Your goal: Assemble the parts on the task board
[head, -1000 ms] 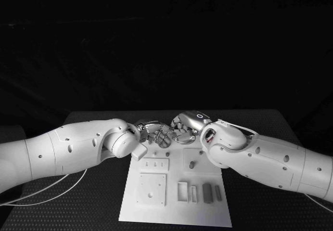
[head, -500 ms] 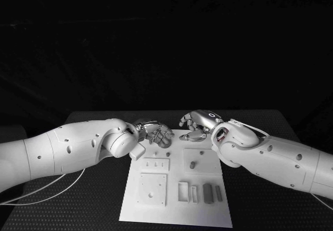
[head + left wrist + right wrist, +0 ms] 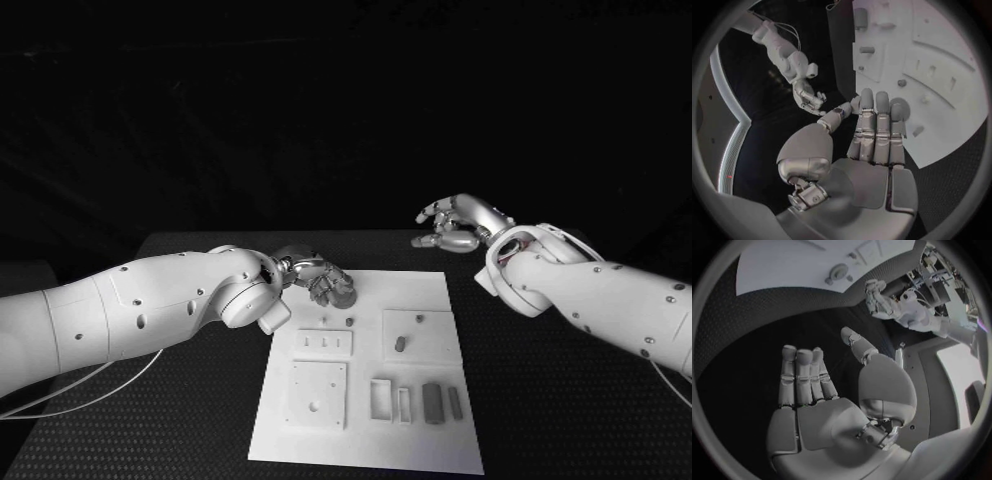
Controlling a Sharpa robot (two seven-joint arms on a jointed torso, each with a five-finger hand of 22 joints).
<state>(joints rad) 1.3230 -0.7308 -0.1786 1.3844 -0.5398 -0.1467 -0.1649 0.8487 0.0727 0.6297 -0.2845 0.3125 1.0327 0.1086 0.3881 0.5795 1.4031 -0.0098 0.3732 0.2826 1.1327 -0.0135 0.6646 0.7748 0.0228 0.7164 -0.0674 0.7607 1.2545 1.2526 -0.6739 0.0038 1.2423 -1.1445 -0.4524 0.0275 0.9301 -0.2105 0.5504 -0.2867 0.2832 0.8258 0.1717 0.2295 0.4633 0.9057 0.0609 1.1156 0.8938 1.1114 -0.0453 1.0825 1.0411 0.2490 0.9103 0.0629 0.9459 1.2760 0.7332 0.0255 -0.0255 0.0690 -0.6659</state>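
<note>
The small grey parts (image 3: 431, 401) lay on the near right of the flat white task board (image 3: 368, 445), long axes running away from me. My silver left hand (image 3: 325, 280), fingers curled, hung over the board's far corner, nearer them than my empty, spread right hand (image 3: 459, 226), off the far edge.

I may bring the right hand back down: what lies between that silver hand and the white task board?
In the head view, only bare black table separates the right hand, raised off its far right corner, from the white task board. No loose part there.
</note>
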